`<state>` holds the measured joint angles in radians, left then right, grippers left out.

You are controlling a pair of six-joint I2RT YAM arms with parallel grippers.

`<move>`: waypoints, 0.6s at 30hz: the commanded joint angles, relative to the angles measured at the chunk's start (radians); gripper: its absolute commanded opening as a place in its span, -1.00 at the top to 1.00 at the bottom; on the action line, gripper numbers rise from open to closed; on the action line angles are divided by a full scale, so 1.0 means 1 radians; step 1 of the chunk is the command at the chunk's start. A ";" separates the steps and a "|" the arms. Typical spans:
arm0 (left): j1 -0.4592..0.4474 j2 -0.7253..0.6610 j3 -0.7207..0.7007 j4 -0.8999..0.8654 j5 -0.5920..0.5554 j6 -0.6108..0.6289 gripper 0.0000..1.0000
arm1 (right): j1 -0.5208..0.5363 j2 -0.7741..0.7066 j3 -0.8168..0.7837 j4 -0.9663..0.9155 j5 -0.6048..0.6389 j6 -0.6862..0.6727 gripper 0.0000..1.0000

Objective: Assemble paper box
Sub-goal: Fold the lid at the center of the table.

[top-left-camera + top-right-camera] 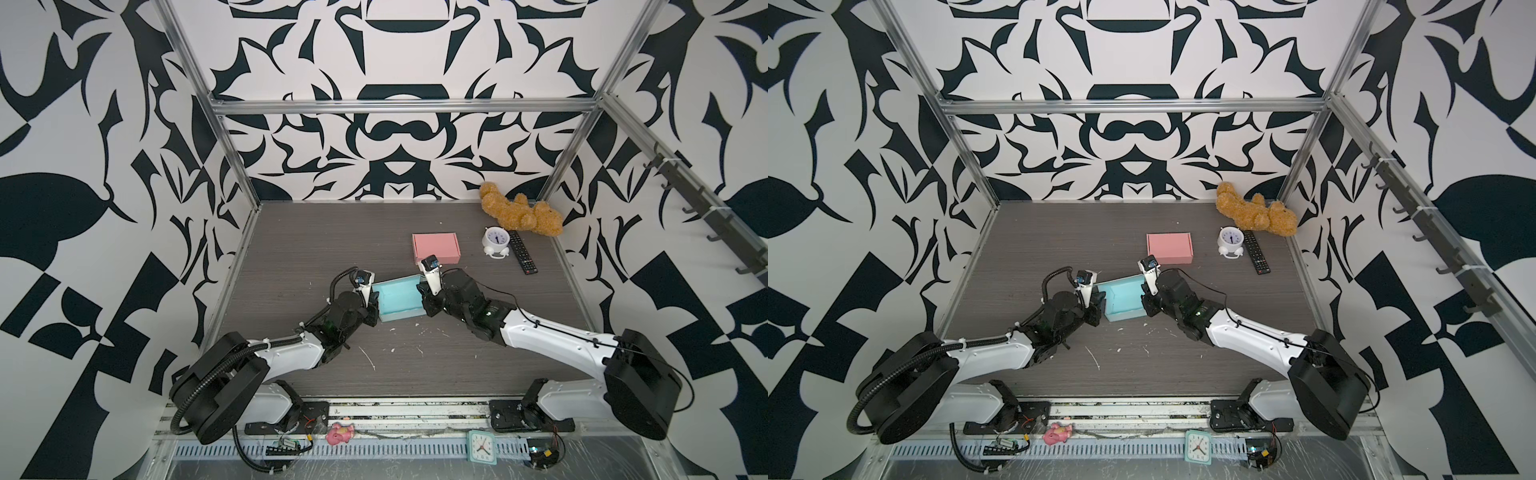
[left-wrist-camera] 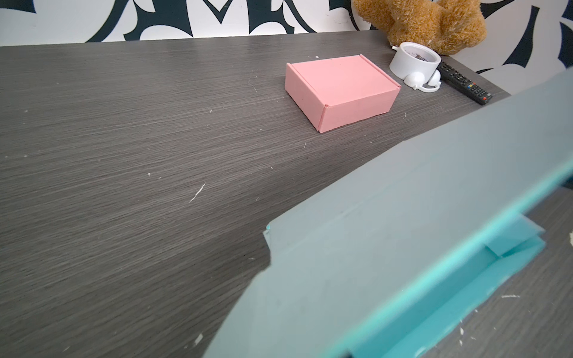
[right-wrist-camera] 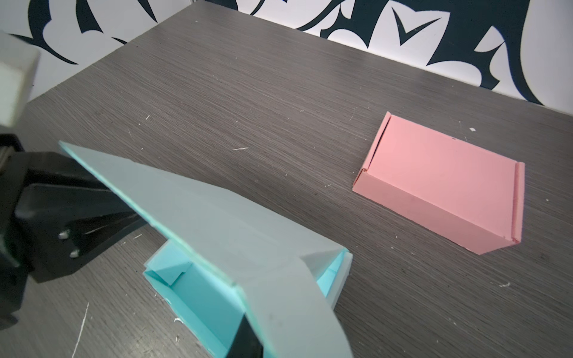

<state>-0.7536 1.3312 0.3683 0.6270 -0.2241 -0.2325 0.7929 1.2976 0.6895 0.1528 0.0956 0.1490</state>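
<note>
A teal paper box [image 1: 397,301] [image 1: 1123,300] sits open on the dark table between my two grippers in both top views. Its grey-backed lid [image 2: 403,232] [image 3: 217,217] is raised and tilted over the tray [image 3: 192,297]. My left gripper [image 1: 375,306] [image 1: 1100,306] is at the box's left end, shut on the lid's side flap. At the right end my right gripper [image 1: 424,297] [image 1: 1147,299] pinches the other flap. Each wrist view is largely covered by the lid, so the fingertips are mostly hidden. The left gripper's black fingers [image 3: 77,210] show in the right wrist view.
A folded, closed pink box [image 1: 436,248] [image 2: 338,90] [image 3: 443,183] stands just behind the right gripper. Further back right are a white alarm clock [image 1: 496,242], a black remote [image 1: 523,252] and a brown teddy bear [image 1: 519,210]. Paper scraps lie on the table front.
</note>
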 commanded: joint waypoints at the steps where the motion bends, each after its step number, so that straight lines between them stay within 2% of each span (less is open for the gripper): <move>1: -0.019 0.016 -0.004 0.046 0.025 0.019 0.72 | 0.015 -0.009 -0.022 0.005 -0.011 -0.011 0.70; 18: -0.093 0.092 0.044 0.011 -0.058 0.060 0.72 | 0.015 -0.019 -0.082 0.001 0.028 0.022 0.69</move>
<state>-0.8272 1.4090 0.3794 0.6319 -0.2764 -0.1905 0.7948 1.2964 0.6075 0.1230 0.1211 0.1555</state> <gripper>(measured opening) 0.140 0.153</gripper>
